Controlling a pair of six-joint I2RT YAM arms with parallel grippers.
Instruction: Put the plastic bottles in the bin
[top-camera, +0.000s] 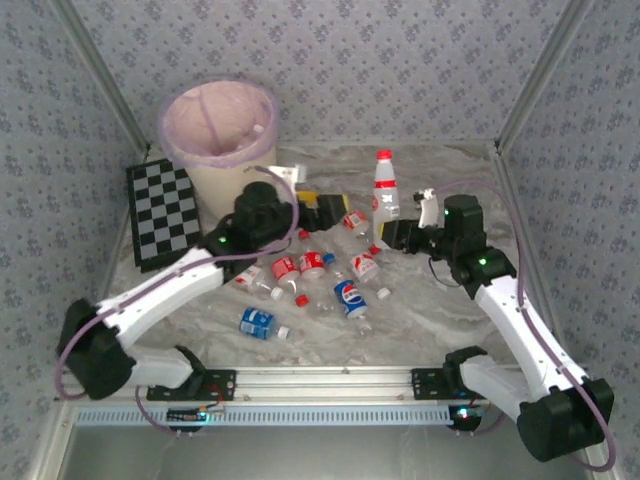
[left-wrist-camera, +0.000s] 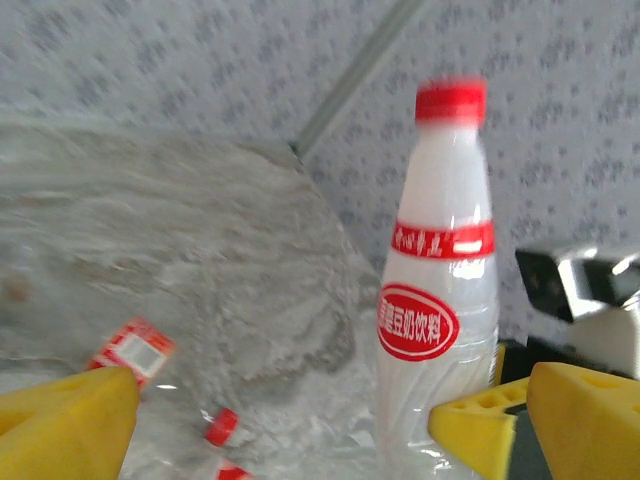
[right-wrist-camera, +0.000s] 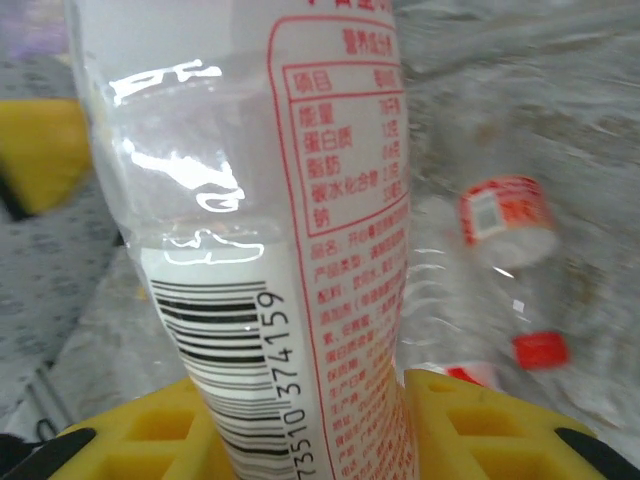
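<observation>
A tall upright plastic bottle (top-camera: 386, 190) with milky white contents, a red cap and red label stands at the back right. My right gripper (top-camera: 393, 237) is shut on its lower body; in the right wrist view both yellow fingers (right-wrist-camera: 480, 430) press against the bottle (right-wrist-camera: 270, 250). My left gripper (top-camera: 322, 212) is open just left of it, and its wrist view has the bottle (left-wrist-camera: 440, 290) close to its right finger (left-wrist-camera: 570, 420). Several crushed bottles (top-camera: 350, 298) lie mid-table. The bin (top-camera: 218, 130), cream with a pink bag, stands at the back left.
A black-and-white checkerboard (top-camera: 163, 212) leans beside the bin. A blue-labelled bottle (top-camera: 258, 322) lies nearest the front rail. Red-labelled bottles (top-camera: 285, 268) lie under the left arm. A crushed bottle (right-wrist-camera: 500, 215) and a red cap (right-wrist-camera: 540, 350) lie left of the held bottle.
</observation>
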